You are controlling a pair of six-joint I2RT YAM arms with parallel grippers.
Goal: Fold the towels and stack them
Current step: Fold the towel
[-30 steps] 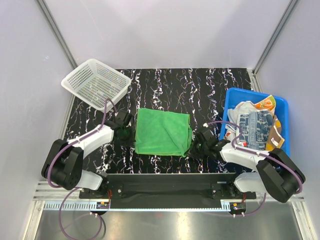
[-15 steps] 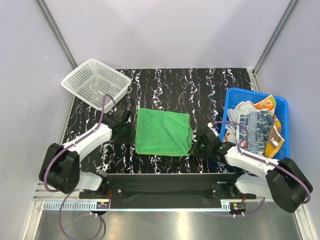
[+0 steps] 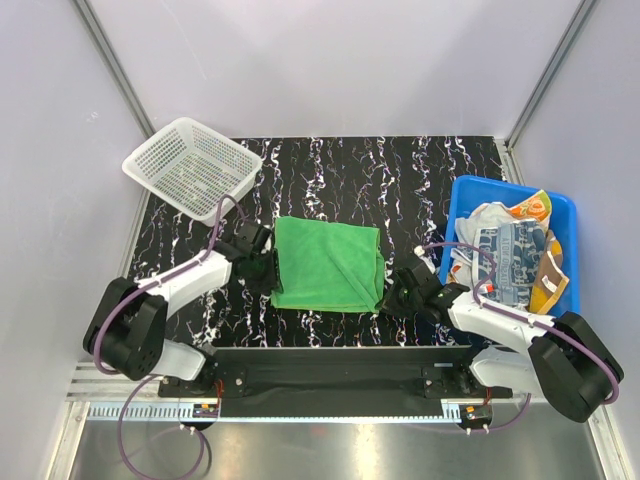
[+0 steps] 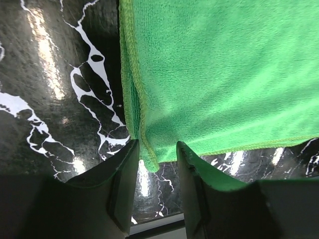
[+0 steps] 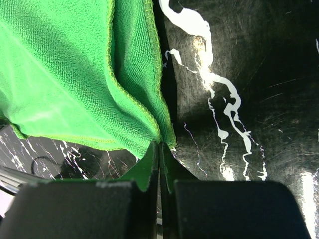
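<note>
A plain green towel (image 3: 325, 262) lies folded on the black marbled table between the arms. My left gripper (image 3: 268, 272) is open at the towel's near left corner. In the left wrist view that corner (image 4: 149, 159) hangs between the two spread fingers of the left gripper (image 4: 157, 149). My right gripper (image 3: 392, 297) is shut on the towel's near right corner. In the right wrist view its fingertips (image 5: 159, 145) pinch the towel's hemmed edge (image 5: 149, 119). The navy patterned towel (image 3: 508, 255), the orange towel (image 3: 530, 207) and a yellow-brown towel (image 3: 552, 275) lie crumpled in the blue tub.
The blue plastic tub (image 3: 463, 200) stands at the right edge of the table. A white mesh basket (image 3: 190, 165) stands at the back left. The black bar of the arm mount (image 3: 340, 360) runs along the near edge.
My left gripper has moved right, from beside the towel to its near left corner. My right gripper has stayed at the near right corner, shifting only slightly.
</note>
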